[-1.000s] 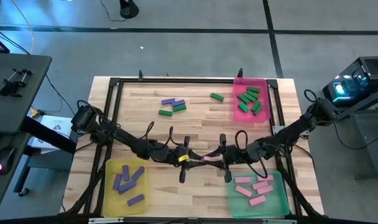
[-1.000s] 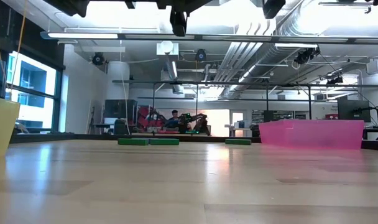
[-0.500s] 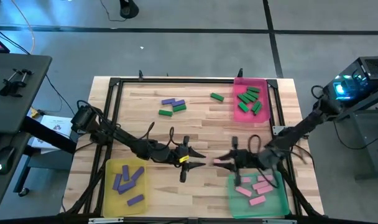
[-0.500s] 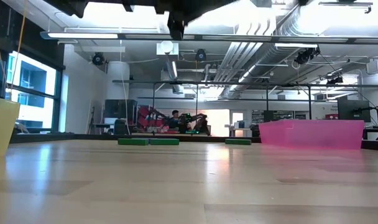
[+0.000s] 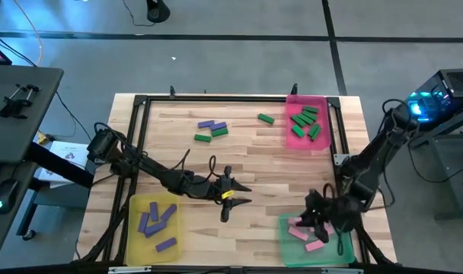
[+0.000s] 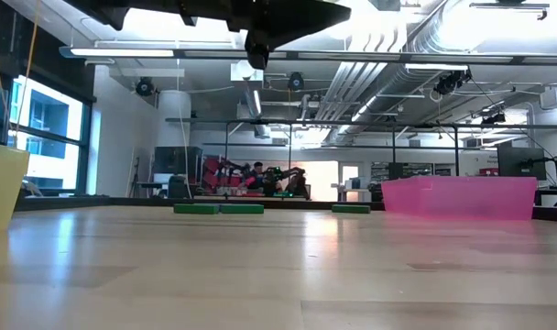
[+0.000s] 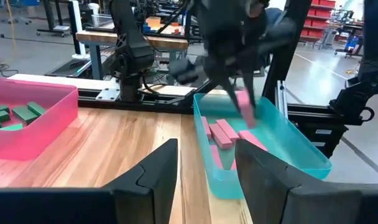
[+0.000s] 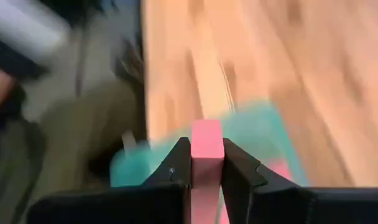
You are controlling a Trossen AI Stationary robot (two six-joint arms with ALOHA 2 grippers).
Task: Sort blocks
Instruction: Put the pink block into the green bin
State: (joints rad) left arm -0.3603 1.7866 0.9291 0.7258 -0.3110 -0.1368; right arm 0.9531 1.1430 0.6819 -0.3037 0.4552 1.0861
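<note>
My right gripper (image 5: pixel 306 221) hovers over the green tray (image 5: pixel 340 242) at the near right, shut on a pink block (image 8: pixel 207 138). The left wrist view shows the same gripper (image 7: pixel 235 84) with the block (image 7: pixel 244 104) above the tray (image 7: pixel 301 152). Several pink blocks (image 5: pixel 315 245) lie on the tray's floor. My left gripper (image 5: pixel 244 195) stands open and empty above the table's middle, pointing toward the right. Loose green and purple blocks (image 5: pixel 211 129) and one green block (image 5: pixel 266 118) lie flat at the far side. My right gripper pinches the pink block by its two broad faces (image 8: pixel 207 149) between its two fingers. The fingers lie along the block, and its free end sticks out past the fingertips. They slant downward, and the block hangs tilted, clear of the tray.
A pink tray (image 5: pixel 293 135) with several green blocks stands at the far right. A yellow tray (image 5: pixel 134 228) with several purple blocks stands at the near left. A black frame (image 5: pixel 144 122) runs round the table top. Bare wood lies between the trays.
Both grippers met at the table's middle with the pink block between them. My left gripper has opened and let go of it, staying in place. My right gripper has carried the block toward the near right, over the green tray, rolling and tipping downward.
</note>
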